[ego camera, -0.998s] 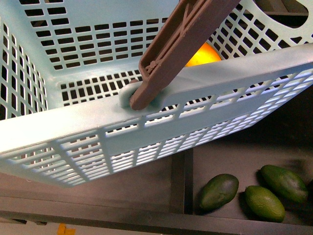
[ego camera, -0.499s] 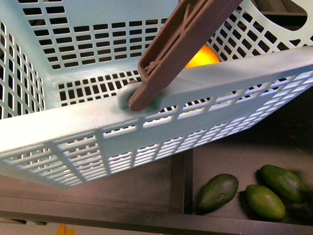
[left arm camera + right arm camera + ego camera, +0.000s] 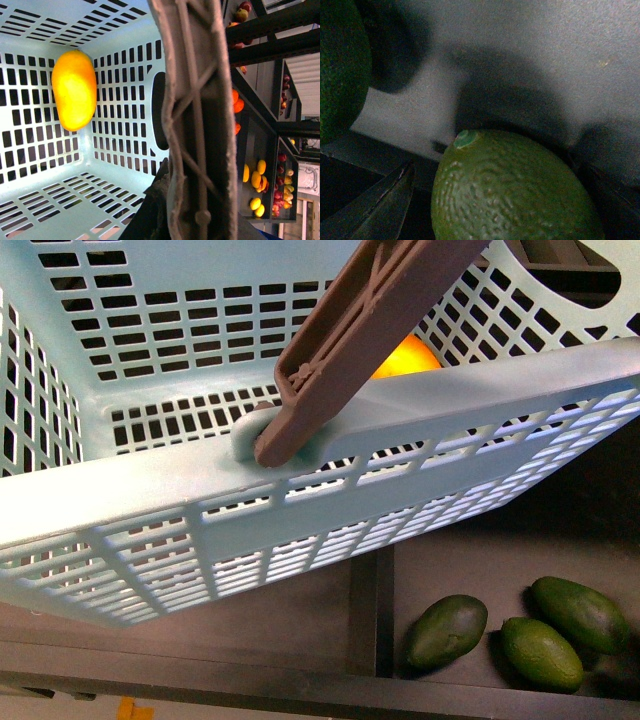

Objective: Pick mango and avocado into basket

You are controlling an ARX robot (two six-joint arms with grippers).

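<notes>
Turquoise slotted plastic basket (image 3: pixel 150 490) holds yellow-orange oval mango (image 3: pixel 75 90), half hidden by brown swing handle (image 3: pixel 350 330). Pebbly dark-green avocado (image 3: pixel 510 185), cut off, near right hand (image 3: pixel 495 225). Right hand blurry. Can't tell either grip.

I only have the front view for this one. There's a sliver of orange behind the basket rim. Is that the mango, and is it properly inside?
Observer: Yes. The left wrist view shows the whole mango lying inside the basket against its slotted plastic.
Operator: Any avocado in there with it?
Observer: None shows in that view. The mango is the only fruit seen inside.
Operator: I see no arm. Where is the right one?
Observer: The right wrist view shows an avocado close up in front of the right end effector. One dark finger sits beside it with a gap, not touching.
</notes>
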